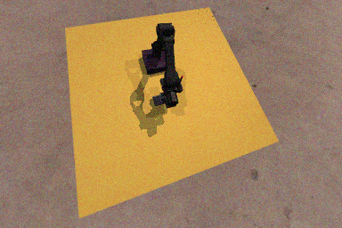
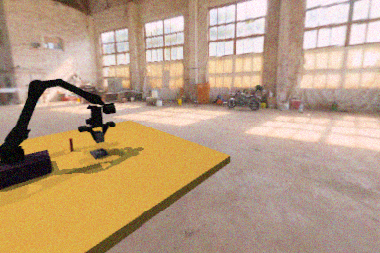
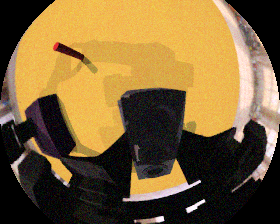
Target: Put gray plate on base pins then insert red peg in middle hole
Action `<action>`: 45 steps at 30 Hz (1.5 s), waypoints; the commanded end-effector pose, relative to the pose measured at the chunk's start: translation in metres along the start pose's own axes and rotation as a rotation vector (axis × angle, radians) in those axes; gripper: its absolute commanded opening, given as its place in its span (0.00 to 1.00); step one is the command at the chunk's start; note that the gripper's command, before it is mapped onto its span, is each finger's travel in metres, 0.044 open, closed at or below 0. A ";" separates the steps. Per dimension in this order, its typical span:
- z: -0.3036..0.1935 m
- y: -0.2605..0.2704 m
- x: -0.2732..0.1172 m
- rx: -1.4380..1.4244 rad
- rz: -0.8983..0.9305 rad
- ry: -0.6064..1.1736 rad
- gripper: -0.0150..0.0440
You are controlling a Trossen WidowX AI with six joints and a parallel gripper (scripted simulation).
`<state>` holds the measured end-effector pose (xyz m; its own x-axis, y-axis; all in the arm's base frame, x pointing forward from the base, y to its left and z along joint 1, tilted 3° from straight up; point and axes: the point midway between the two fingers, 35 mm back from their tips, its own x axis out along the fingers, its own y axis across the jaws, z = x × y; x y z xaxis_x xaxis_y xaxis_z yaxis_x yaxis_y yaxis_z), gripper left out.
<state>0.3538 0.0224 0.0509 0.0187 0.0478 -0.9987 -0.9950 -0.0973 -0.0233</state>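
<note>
The gray plate (image 3: 152, 112) (image 2: 99, 136) looks nearly black and is held between the fingers. My gripper (image 3: 148, 128) (image 2: 98, 130) is shut on it. In the exterior view the plate hangs above the base (image 2: 99, 153), with a gap between them. In the top view the base (image 1: 158, 101) shows beside the gripper, which partly covers it; its pins cannot be made out. The wrist view does not show the base clearly, with the plate filling the middle. The red peg (image 2: 71, 145) (image 3: 69, 51) stands upright nearer the arm's mount; only its red tip (image 1: 182, 77) shows beside the arm in the top view.
The arm's dark purple mount (image 1: 152, 62) (image 2: 30, 169) (image 3: 50, 125) stands behind the base and peg. The yellow table top (image 1: 120, 167) (image 2: 163, 186) carries everything, and the arm's shadow falls across it around the base.
</note>
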 end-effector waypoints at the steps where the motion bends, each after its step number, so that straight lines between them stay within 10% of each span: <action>1: -0.012 0.003 0.007 -0.018 0.000 -0.005 0.25; 45: -0.031 0.010 0.034 -0.046 0.000 -0.004 0.25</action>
<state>0.3474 -0.0089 0.0180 0.0157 0.0475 -0.9987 -0.9898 -0.1404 -0.0223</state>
